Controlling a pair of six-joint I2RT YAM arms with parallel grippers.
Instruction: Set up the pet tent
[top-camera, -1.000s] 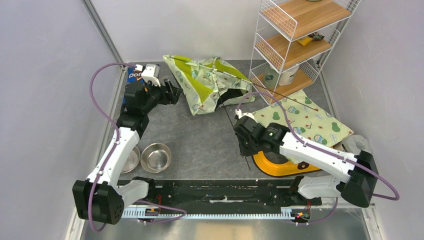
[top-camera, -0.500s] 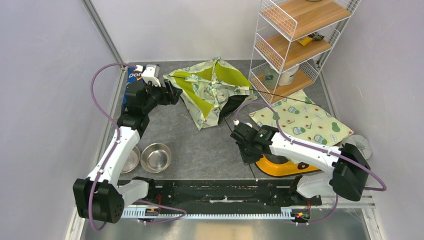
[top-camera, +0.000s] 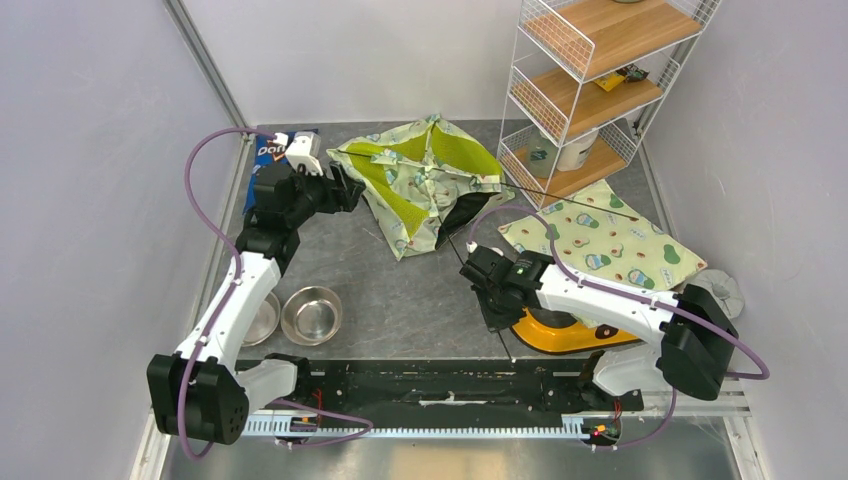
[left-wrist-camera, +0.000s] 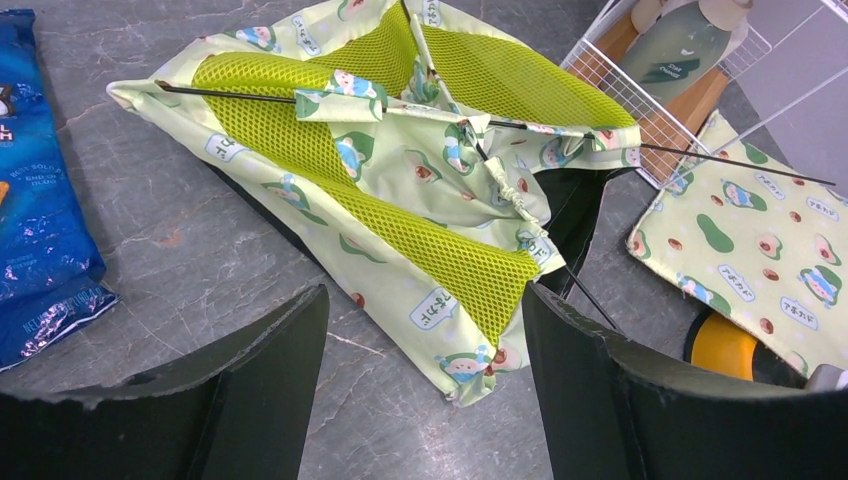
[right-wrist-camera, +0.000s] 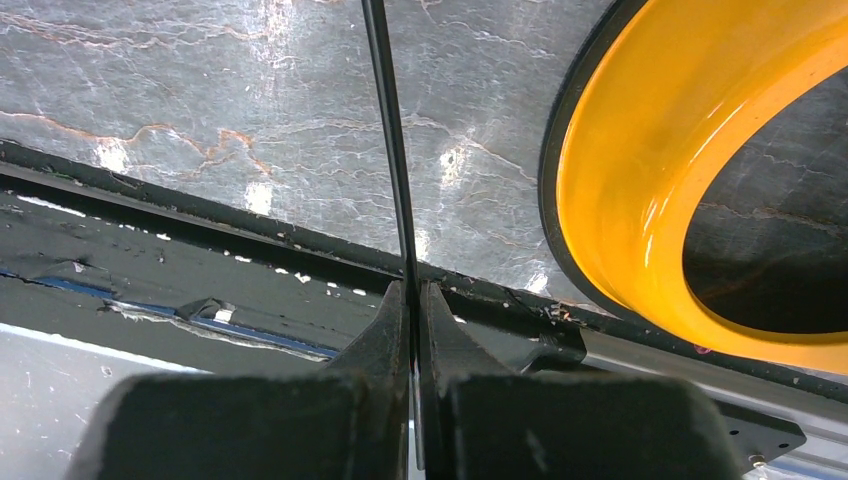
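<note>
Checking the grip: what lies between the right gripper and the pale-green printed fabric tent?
A thin black pole, pinched by the right gripper, runs over grey tabletop to the tent: top view.

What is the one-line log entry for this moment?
pet tent: collapsed, not standing | left gripper: open, empty, facing tent | right gripper: shut on black tent pole

Shows the pet tent (top-camera: 420, 185) lying collapsed at the far middle of the grey table (top-camera: 400, 300), lime lining exposed. Puts the left gripper (top-camera: 348, 188) just left of it, jaws apart. Has the right gripper (top-camera: 494, 312) closed on a thin black pole (top-camera: 458, 250) slanting from the tent toward the near edge, beside a yellow dish (top-camera: 560, 335). Places two steel bowls (top-camera: 312, 315) near left, a printed mat (top-camera: 600, 245) right, a wire shelf (top-camera: 590, 90) far right.
</note>
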